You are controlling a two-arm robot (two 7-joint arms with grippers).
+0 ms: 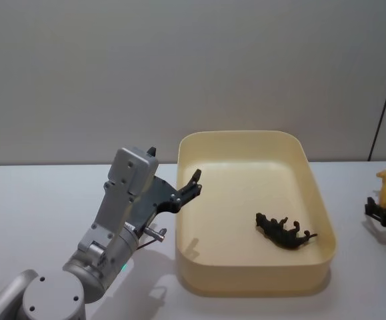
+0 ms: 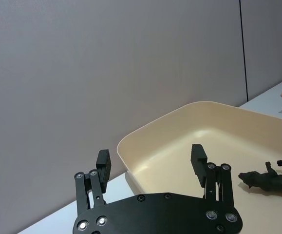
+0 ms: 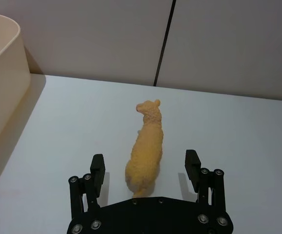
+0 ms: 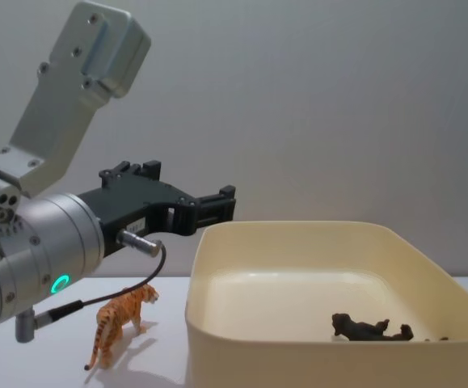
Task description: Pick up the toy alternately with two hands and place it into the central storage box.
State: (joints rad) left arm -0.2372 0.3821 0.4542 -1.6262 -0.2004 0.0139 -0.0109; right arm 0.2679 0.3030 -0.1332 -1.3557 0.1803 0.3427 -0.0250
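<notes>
The yellow toy animal (image 3: pixel 145 146) stands upright on the white tabletop (image 1: pixel 33 200) near its right edge, well apart from the central storage box (image 1: pixel 253 280) and facing away from the right gripper (image 3: pixel 144 163). That gripper is low at the toy's rear end, its fingers spread wide with one on each side of the body and a gap to both, gripping nothing. The cream box sits in the middle of the tabletop; a black toy animal (image 1: pixel 286 233) lies on its side on the box floor toward the near right corner. The left gripper (image 2: pixel 151 157) hangs raised just outside the box's left wall, fingers wide and empty. An orange tiger toy (image 4: pixel 120 319) stands on the tabletop left of the box, under the silver left arm (image 4: pixel 48 242).
</notes>
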